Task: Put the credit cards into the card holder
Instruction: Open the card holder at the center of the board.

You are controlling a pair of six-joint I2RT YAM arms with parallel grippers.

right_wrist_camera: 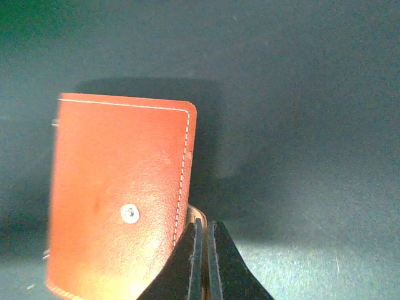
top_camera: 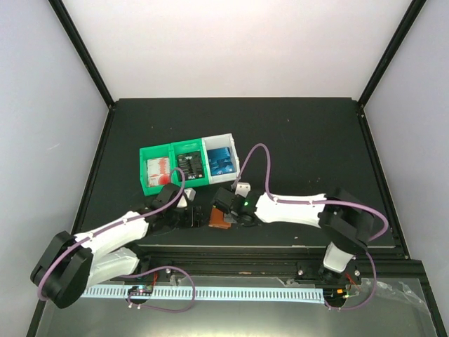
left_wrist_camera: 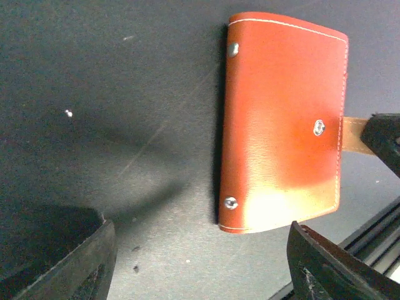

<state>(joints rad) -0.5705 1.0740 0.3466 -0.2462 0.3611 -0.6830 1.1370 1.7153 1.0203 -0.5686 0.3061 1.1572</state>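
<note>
The card holder (top_camera: 219, 219) (left_wrist_camera: 281, 125) (right_wrist_camera: 119, 194), a reddish-brown leather wallet, lies folded shut on the black table near the front edge. My right gripper (top_camera: 229, 214) (right_wrist_camera: 204, 228) is shut on its snap tab (right_wrist_camera: 199, 214) (left_wrist_camera: 353, 132) at the wallet's right side. To the wallet's left, my left gripper (top_camera: 188, 216) (left_wrist_camera: 200, 269) stands open with bare table between its fingers, and the wallet's near corner lies just beyond them. The credit cards sit in the bins behind: a red-and-white one (top_camera: 158, 170), a black one (top_camera: 189, 165) and a blue one (top_camera: 223, 161).
Two green bins (top_camera: 145, 184) and a white bin (top_camera: 235, 156) stand in a row behind the grippers. The table's front rail (left_wrist_camera: 381, 231) runs just in front of the wallet's near side.
</note>
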